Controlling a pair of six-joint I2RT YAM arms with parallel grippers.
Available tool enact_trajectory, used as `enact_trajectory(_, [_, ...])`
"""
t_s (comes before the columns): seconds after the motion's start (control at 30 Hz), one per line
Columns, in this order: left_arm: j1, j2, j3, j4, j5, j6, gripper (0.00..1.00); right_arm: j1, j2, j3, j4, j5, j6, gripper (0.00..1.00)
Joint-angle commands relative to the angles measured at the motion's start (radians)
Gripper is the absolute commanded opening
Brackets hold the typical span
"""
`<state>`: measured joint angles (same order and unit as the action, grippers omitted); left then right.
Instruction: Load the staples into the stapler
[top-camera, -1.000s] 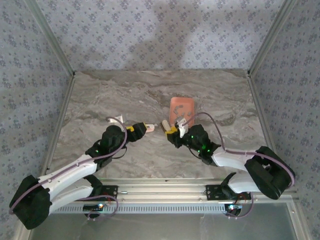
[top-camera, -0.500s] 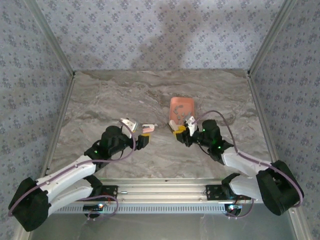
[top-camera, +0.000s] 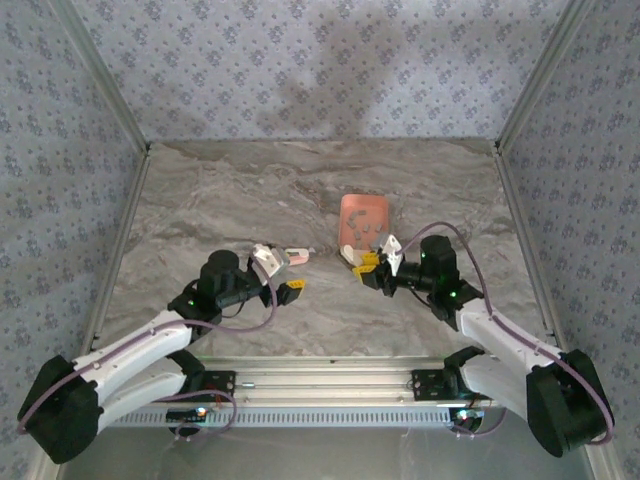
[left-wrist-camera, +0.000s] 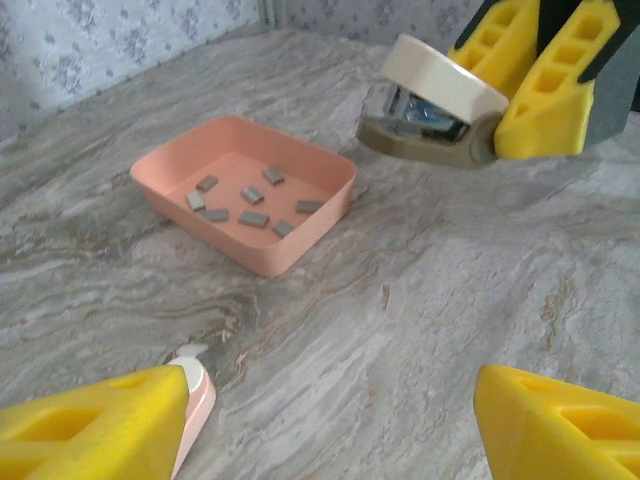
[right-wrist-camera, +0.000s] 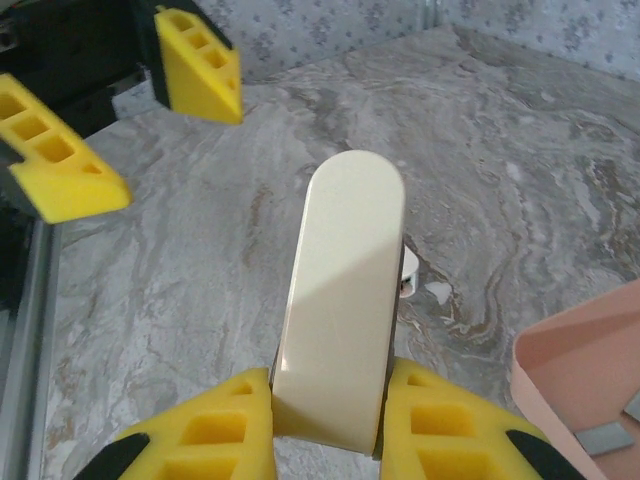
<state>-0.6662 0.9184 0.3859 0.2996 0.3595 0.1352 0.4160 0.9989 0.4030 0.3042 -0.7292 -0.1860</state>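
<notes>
R gripper is clamped on the stapler: yellow pads squeeze both sides of its rear end, cream top faces the wrist cam, nose points away toward the L arm. From the L wrist cam the stapler looks held clear of the table, w/ the cream lid a bit raised over the grey base and metal showing in the gap. L gripper has jaws wide, nothing btwn them, well above the marbled top and facing the R gripper across a gap. The staples, abt eight small grey bits, lie loose and scattered on the floor of the salmon tray, which rests on the table just beside the R gripper, on its far side in the top view. A small pink-and-white piece lies on the table right by one L finger; can't tell what it is. Top view: tray sits center-right, L gripper left of it and nearer the bases
</notes>
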Motion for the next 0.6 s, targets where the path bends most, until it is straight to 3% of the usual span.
enact_trajectory(0.0, [0.036,0.016,-0.025,0.128,0.139,0.03,0.74,-0.01,0.022,0.044,-0.03,-0.105,-0.075,0.0])
enact_trajectory(0.2, [0.06,0.042,-0.006,0.124,0.277,0.076,0.7,-0.013,0.068,0.08,-0.058,-0.185,-0.138,0.0])
enact_trajectory(0.43, [0.061,0.078,0.072,0.004,0.323,0.176,0.7,-0.011,0.106,0.15,-0.179,-0.21,-0.247,0.0])
enact_trajectory(0.57, [0.058,0.121,0.095,0.023,0.352,0.185,0.7,-0.004,0.125,0.183,-0.268,-0.245,-0.351,0.0])
